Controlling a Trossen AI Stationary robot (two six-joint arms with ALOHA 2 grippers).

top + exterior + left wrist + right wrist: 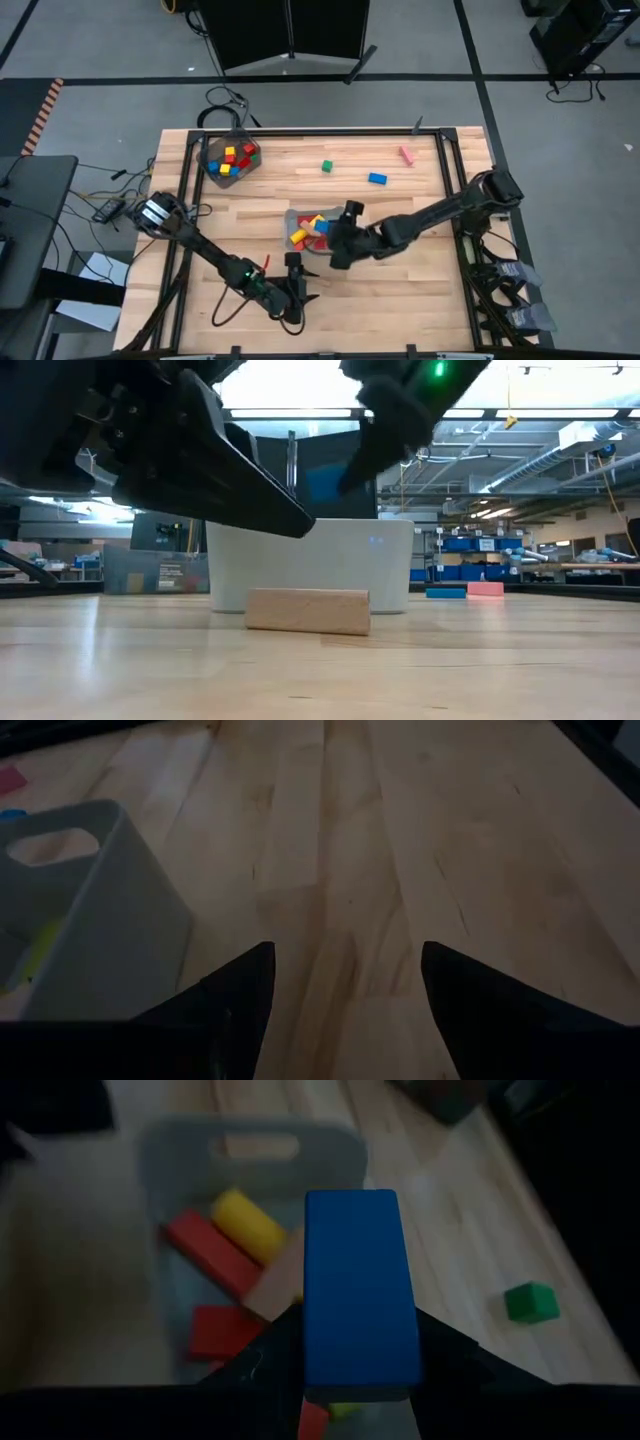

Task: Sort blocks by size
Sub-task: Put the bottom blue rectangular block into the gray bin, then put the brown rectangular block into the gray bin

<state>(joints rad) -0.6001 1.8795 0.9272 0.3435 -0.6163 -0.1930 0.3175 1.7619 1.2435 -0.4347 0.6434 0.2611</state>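
Blue bar is pinched between the fingers of the right end effector, held above the grey tray, whose handle slot sits at the tray's far end from this end effector. Below and beyond the bar, inside the tray, lie two red bars, a yellow cylinder and a plain wood piece partly hidden behind the bar. A green cube rests on the bench off to one side of the right end effector, outside the tray. In the high view the right end effector hovers at the tray's edge, in the middle of the bench, with the tray just beside it. Farther off lie a blue block and a pink bar, and a dark bowl at the far corner holds red, yellow and blue cubes (their count is unclear). The left end effector has its fingers spread with nothing between them, low over the bench, the tray's wall just ahead and to one side. In the low view a plain wood bar lies flat on the bench in front of the tray.
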